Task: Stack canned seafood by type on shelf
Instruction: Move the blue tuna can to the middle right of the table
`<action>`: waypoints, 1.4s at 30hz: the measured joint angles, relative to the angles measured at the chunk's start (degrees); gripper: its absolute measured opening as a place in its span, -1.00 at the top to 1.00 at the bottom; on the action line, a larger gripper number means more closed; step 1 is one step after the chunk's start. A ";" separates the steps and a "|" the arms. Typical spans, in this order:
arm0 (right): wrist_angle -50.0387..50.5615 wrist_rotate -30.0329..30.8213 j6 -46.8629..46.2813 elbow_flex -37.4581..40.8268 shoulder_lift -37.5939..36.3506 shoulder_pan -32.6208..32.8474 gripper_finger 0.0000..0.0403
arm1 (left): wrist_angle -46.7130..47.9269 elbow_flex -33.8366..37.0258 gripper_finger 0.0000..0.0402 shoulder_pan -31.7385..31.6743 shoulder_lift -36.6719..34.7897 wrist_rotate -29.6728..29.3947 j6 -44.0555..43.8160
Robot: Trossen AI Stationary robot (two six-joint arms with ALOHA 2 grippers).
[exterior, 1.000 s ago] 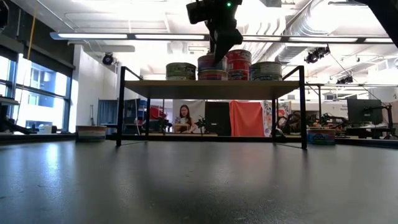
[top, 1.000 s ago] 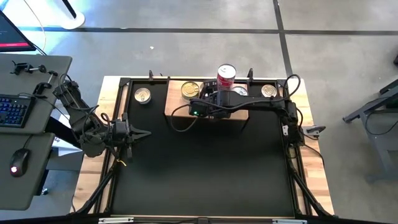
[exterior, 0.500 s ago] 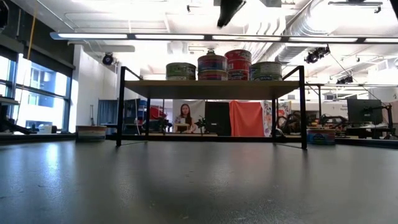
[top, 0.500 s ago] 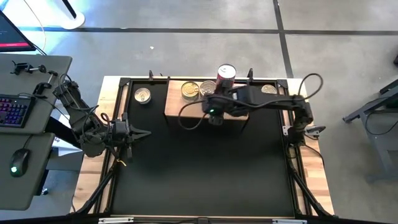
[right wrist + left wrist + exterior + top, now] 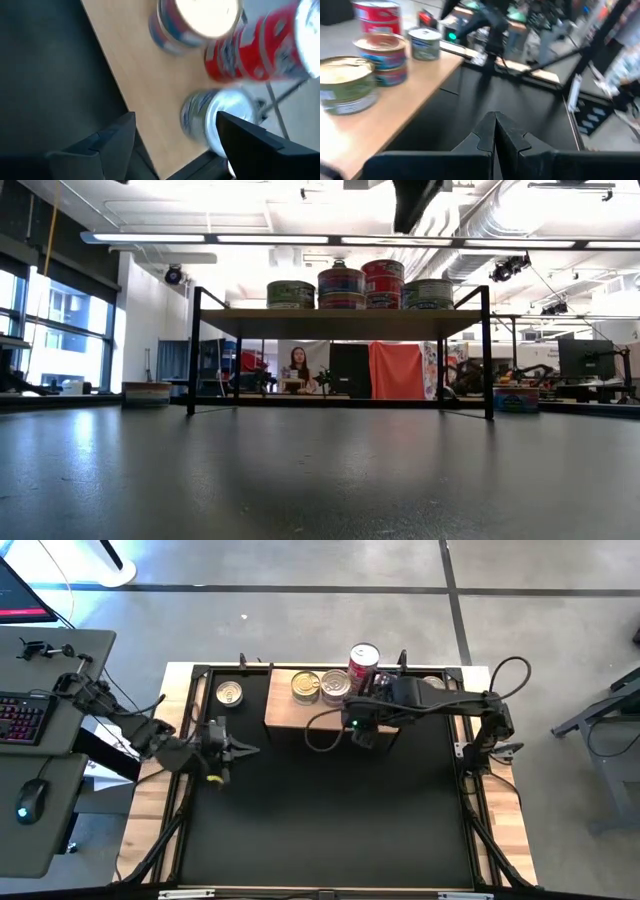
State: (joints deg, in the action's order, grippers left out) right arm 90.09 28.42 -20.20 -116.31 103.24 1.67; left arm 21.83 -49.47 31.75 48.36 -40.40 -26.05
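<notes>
Right pincer, fingers spread and carrying nothing, now hangs over the front edge of the light wooden shelf on thin black legs. One second ago it sat low over the middle of the shelf at the two-high stack of blue-sided tins; half a second ago it was already lifted clear. Judgement: a tin has just been placed and let go, and the arm is backing off for the next one.

Left pincer, fingers clenched together on nothing, has swung out from its parked spot at the left edge of the surface toward the dark mat. Judgement: it may be setting off for the silver-lidded tin, which sits on the surface left of the shelf, not yet shelved.

Tins on the shelf, seen at surface height: green-sided tin at left, then the blue stack, then a taller red stack touching it, then another green-sided tin at right.

View differences:
- Overhead view gives lid colours and shows two tins off the shelf, one on each side; stack heights are hard to read there.
- Surface-height view gives stack heights, but shows only a dark tip of the right arm at the top edge.
- Right wrist view shows the open gap between its fingers; the left wrist view shows its fingers meeting.
</notes>
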 joint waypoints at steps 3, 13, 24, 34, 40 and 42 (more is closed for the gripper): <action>-1.26 0.01 -3.28 7.13 -2.30 0.00 -0.30 | -1.57 0.02 1.00 -3.26 1.81 7.24 3.25; -5.13 5.77 -29.79 31.24 -23.52 0.84 -0.11 | -3.49 0.02 1.00 -8.61 9.21 14.25 7.15; -18.68 12.37 -35.09 49.15 -33.18 -24.62 0.94 | -20.75 0.02 1.00 -29.17 17.66 32.60 6.69; -55.05 -15.15 -16.39 68.42 -32.70 -57.78 0.98 | -25.49 -0.04 1.00 -34.54 12.61 40.58 -4.97; -60.13 -16.55 -15.60 72.51 -32.16 -58.00 1.00 | -25.03 -0.02 1.00 -30.85 7.23 36.67 2.22; -59.36 -13.97 -16.76 72.51 -31.30 -57.21 1.00 | -24.77 -0.02 1.00 -30.83 5.71 35.24 3.64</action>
State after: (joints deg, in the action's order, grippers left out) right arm 30.72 14.46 -36.96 -43.79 71.94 -55.53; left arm -2.94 -49.50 0.92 54.06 -5.16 -22.41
